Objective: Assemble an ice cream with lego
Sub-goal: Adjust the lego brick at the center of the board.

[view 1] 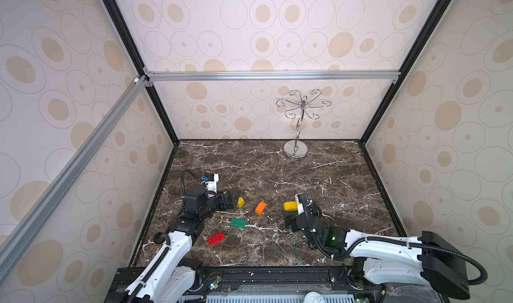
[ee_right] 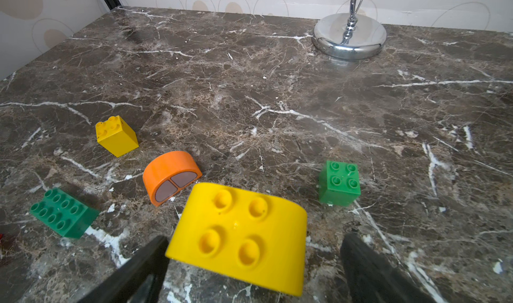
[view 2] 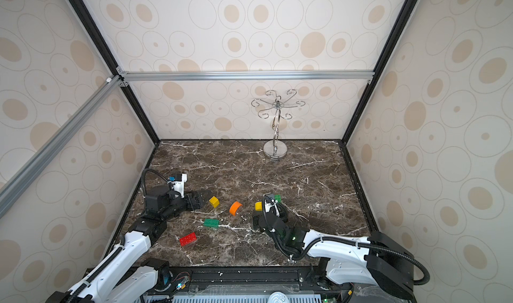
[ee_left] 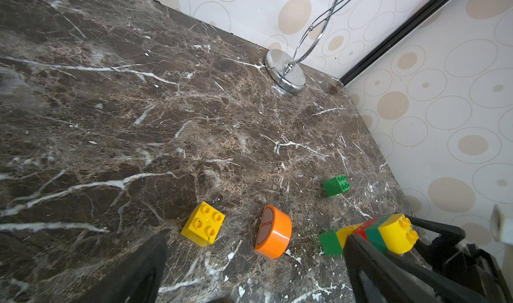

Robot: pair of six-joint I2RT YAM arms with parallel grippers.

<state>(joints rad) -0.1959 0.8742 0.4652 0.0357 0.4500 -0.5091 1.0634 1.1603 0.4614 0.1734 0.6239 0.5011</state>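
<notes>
My right gripper [ee_right: 255, 244] is open around a yellow domed piece [ee_right: 241, 235]. That piece [ee_left: 397, 236] tops a stack of green, yellow, red and green bricks [ee_left: 330, 242]. One finger is close to the piece's edge and the other stands apart from it. My left gripper [view 1: 234, 200] is open and empty, just short of a yellow square brick [view 1: 240, 202]. An orange half-round piece [view 1: 261, 208] lies on its side between the two grippers. A green oblong brick [view 1: 238, 223] and a red oblong brick [view 1: 216, 239] lie nearer the front. A green square brick [view 2: 277, 198] sits behind the right gripper.
A silver hooked metal stand [view 1: 295, 150] rises at the back of the dark marble table [view 1: 249, 165], right of centre. Patterned walls with black frame posts close in the table on three sides.
</notes>
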